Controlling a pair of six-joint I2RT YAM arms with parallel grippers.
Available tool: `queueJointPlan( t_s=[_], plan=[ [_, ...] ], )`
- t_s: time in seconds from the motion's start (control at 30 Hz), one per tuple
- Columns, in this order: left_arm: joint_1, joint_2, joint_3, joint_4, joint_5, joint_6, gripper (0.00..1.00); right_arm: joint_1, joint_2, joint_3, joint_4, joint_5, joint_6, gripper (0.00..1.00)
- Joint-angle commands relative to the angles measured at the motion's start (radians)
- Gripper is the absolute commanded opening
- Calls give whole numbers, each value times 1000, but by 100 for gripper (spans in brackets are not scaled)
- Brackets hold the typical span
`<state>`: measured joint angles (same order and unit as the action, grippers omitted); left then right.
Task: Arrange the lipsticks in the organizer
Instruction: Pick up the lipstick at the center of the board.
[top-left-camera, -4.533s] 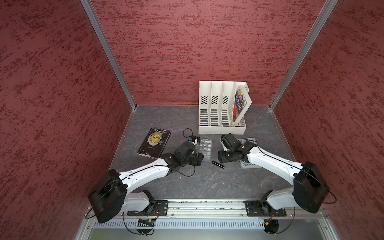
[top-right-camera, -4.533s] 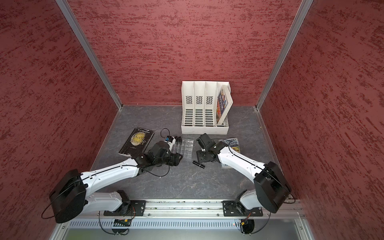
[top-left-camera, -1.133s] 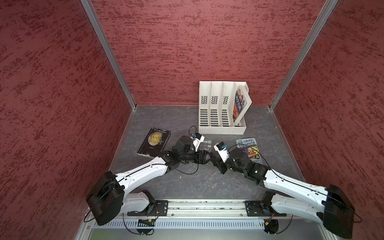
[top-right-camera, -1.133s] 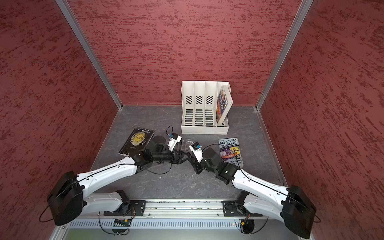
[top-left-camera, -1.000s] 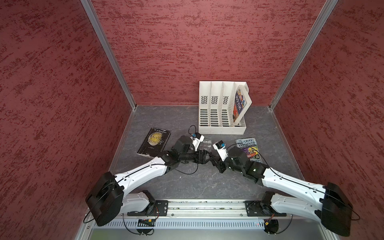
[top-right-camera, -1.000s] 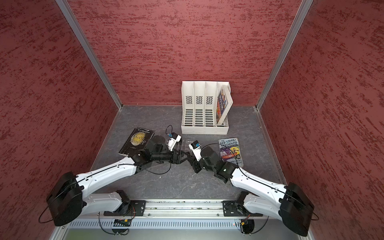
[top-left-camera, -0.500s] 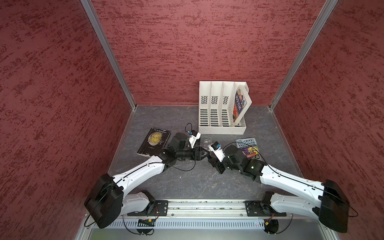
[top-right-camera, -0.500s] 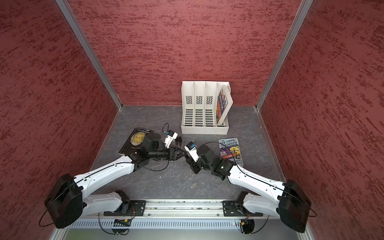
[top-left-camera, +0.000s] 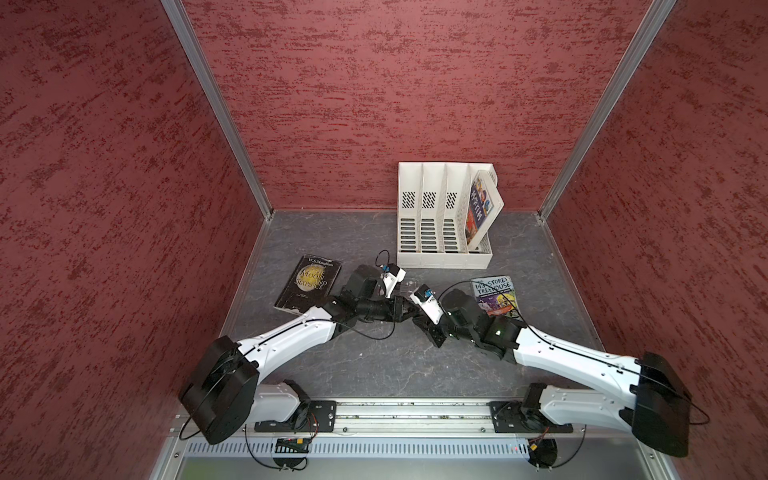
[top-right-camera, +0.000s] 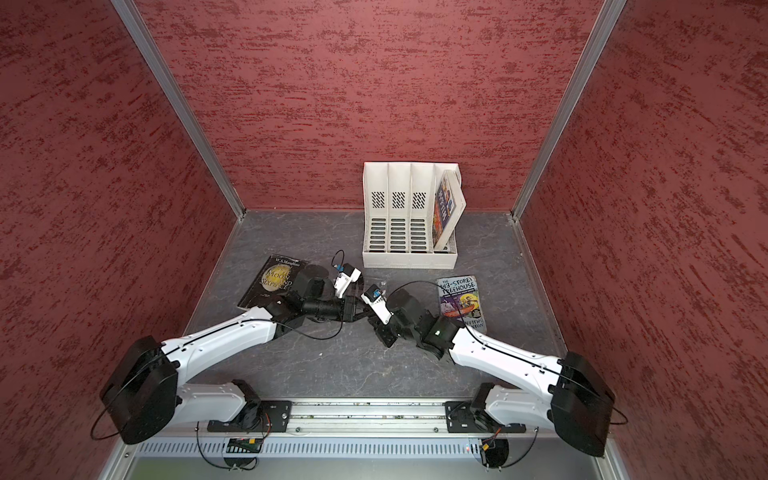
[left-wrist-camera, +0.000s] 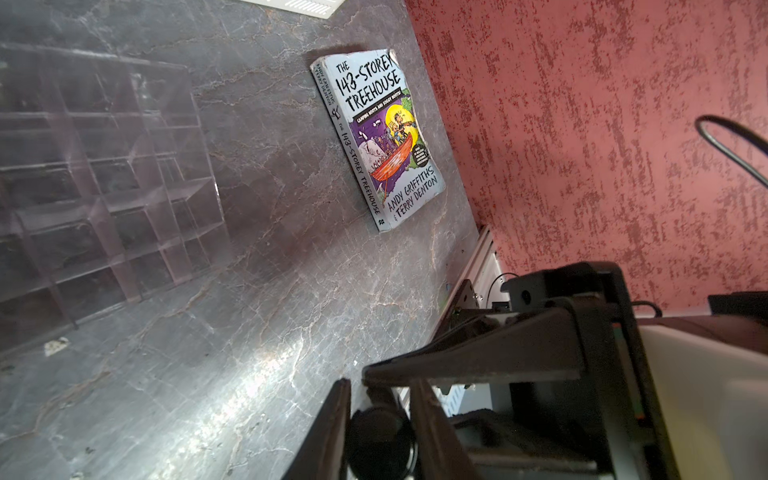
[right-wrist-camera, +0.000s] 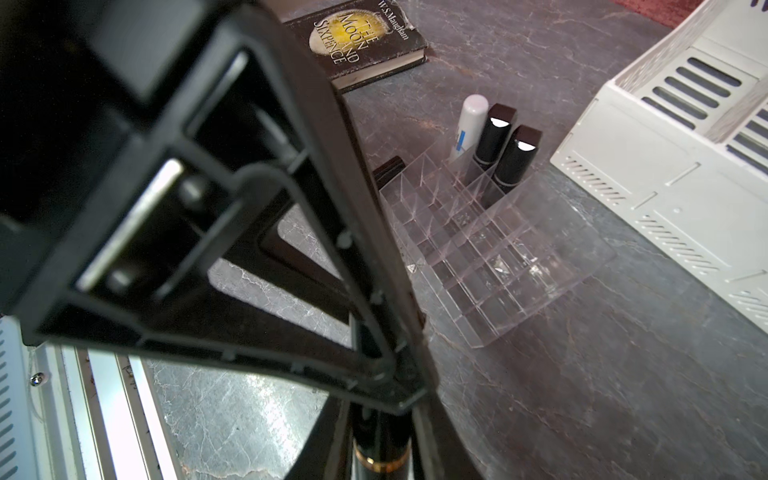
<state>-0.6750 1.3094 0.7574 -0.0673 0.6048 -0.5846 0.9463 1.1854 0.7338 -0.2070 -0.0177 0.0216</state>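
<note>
Grey marbled tabletop, red walls all round. Above it the left gripper and right gripper meet tip to tip, both seemingly pinching one black lipstick. Just beyond their tips sits the organizer, with a white lipstick and two black lipsticks upright in its farthest cells.
</note>
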Motion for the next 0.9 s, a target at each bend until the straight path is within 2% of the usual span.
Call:
queueJointPlan(
  t_s=[0.0,0.1,0.2,0.3,0.4,0.5,0.57,0.67,0.73,0.87],
  plan=[
    [1,13,33,-14,12,16,17,11,11,46,-3,34,-24,16],
    [17,20,35,2,12,-4,11,12,18,61,-12,49,-5,26],
    [56,19,29,21,14,-35,7,10,9,88,-49,96,67,51],
    [149,8,5,62,34,-68,6,-54,-25,123,-106,62,199,62],
    [228,-8,-25,171,69,-96,5,-186,-44,159,-169,-65,395,65],
    [241,-3,-38,278,89,-116,5,-304,-39,153,-163,-213,647,65],
    [241,10,-52,371,105,-153,5,-350,-41,122,-106,-285,813,65],
    [227,24,-69,473,108,-200,6,-370,-67,34,80,-303,1003,64],
    [205,24,-59,466,102,-187,6,-369,-70,-2,139,-304,1076,63],
    [170,18,-52,459,97,-147,6,-369,-70,0,141,-299,1091,60]
  ],
)
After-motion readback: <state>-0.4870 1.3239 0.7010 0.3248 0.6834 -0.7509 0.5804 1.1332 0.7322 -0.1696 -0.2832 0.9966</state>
